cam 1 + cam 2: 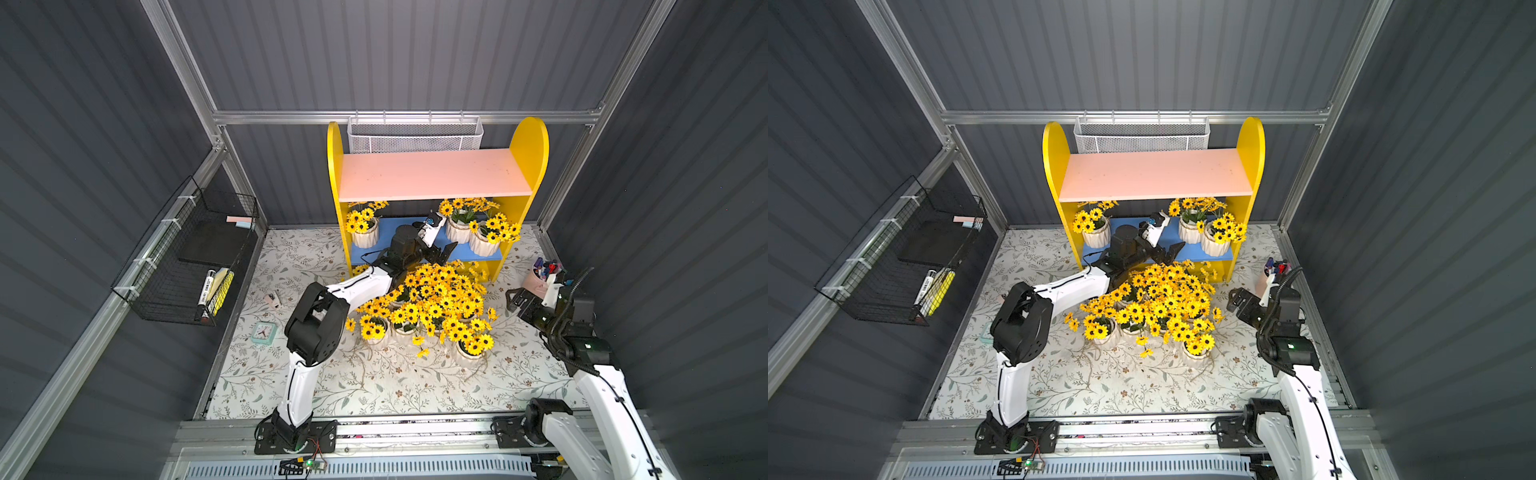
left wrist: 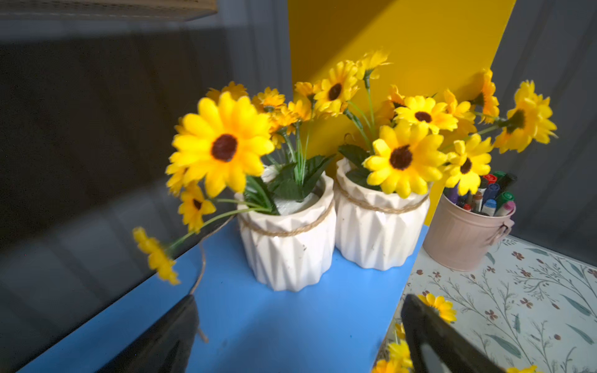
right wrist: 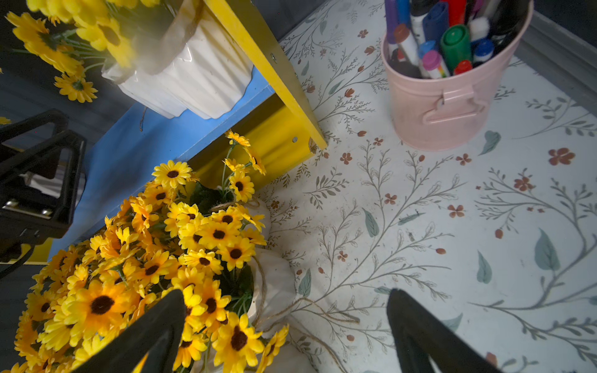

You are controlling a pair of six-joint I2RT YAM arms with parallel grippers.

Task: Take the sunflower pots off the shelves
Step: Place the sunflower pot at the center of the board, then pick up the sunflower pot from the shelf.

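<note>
My L hand [image 2: 300, 316] wide open, empty, at blue lower board [image 2: 245, 339], facing 2 sunflower pots [image 2: 290, 255]. I'd go low, straddle nearer pot's body under blooms w/o nudging its neighbour [image 2: 381, 232]. R hand [image 3: 287, 300] open, empty. Count: 3 pots on shelves [image 1: 530, 149], pink board [image 1: 432, 174] 0; tabletop heap [image 1: 432, 303] too tangled to count.

Three sunflower pots [image 1: 365, 237] upright on shelves [image 1: 432, 174] — rest off.
</note>
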